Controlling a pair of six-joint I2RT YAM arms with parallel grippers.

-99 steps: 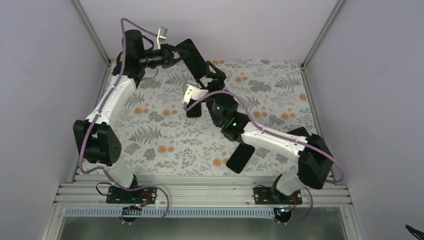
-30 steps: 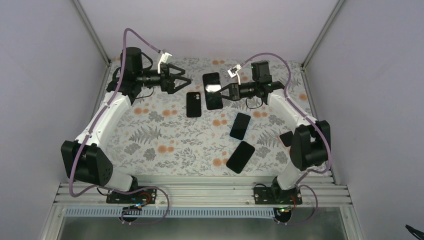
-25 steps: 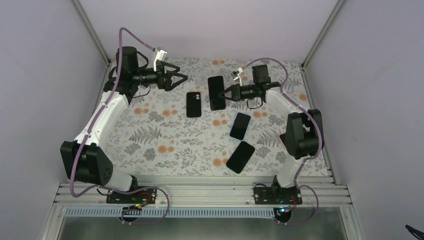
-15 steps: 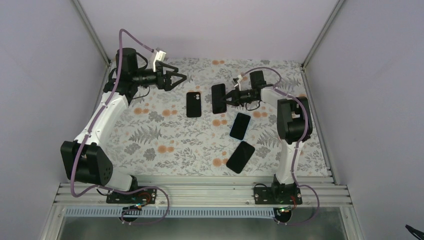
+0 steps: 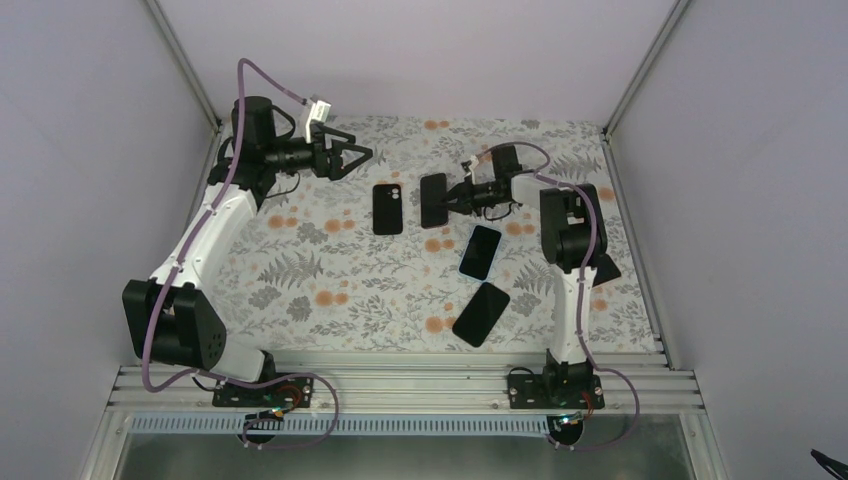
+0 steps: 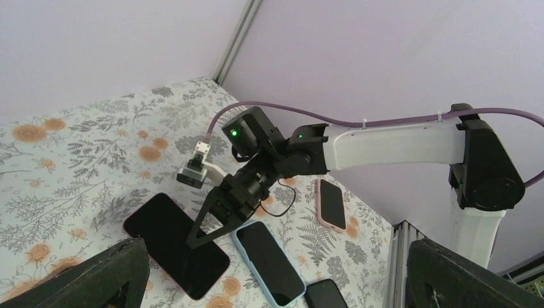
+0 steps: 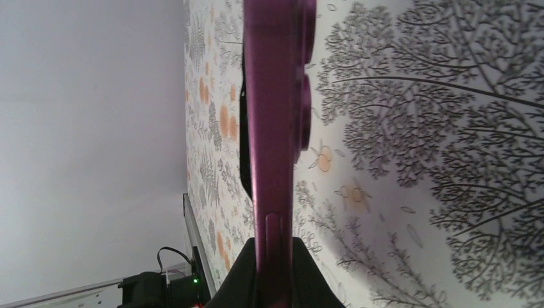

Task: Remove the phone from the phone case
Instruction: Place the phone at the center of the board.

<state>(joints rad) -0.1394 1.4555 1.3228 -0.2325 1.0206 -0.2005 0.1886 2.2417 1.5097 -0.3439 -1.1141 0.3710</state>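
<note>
A purple phone (image 5: 433,200) with a black screen is pinched by its right edge in my right gripper (image 5: 449,197), which is shut on it. It hangs low over the flowered table, just right of the black phone case (image 5: 387,208), which lies flat and apart from it. The right wrist view shows the phone (image 7: 276,96) edge-on, clamped between the fingers of that gripper (image 7: 276,256), with the dark case (image 7: 243,128) behind it. My left gripper (image 5: 352,157) hovers open and empty at the back left. From its wrist view the phone (image 6: 173,244) looks flat under the right gripper's fingers (image 6: 208,224).
A blue-cased phone (image 5: 481,251) and a black phone (image 5: 481,313) lie near the middle right. A pink-cased phone (image 6: 332,203) lies by the right arm. The right arm's elbow (image 5: 568,225) stands over the table's right side. Metal frame posts edge the back corners.
My right arm has folded in and lowered the phone from a raised, tilted pose to just above the table beside the case. The left gripper has barely moved but has opened.
</note>
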